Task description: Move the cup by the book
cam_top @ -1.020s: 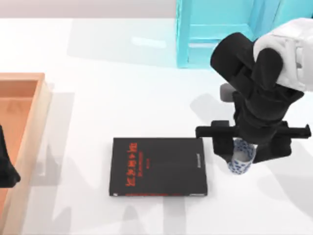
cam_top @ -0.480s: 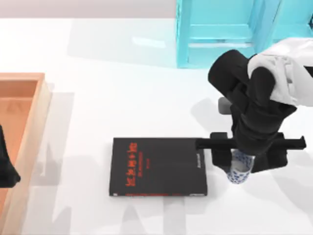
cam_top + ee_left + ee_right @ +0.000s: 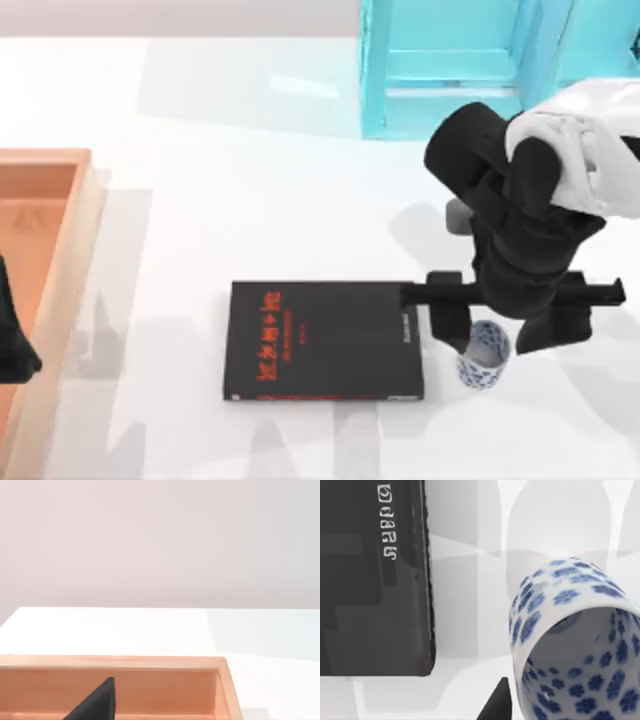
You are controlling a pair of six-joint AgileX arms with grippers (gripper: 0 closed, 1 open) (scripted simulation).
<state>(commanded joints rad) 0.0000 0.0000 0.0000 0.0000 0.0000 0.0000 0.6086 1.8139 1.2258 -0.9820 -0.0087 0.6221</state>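
1. The white tabletop (image 3: pixel 250 180) carries a wooden tray (image 3: pixel 50 260) at its left edge and a turquoise cabinet (image 3: pixel 450 60) at the far side.
2. The book (image 3: pixel 325 340) lies flat near the middle, its red strip along the near edge.
3. The right hand (image 3: pixel 505 325) hangs just right of the book, its fingers spread wide on either side of the cup.
4. The left hand (image 3: pixel 12 345) is parked over the tray; I cannot tell its opening.
5. The cup (image 3: pixel 484 356) stands upright on the tabletop just beside the book's right edge, not touching it.
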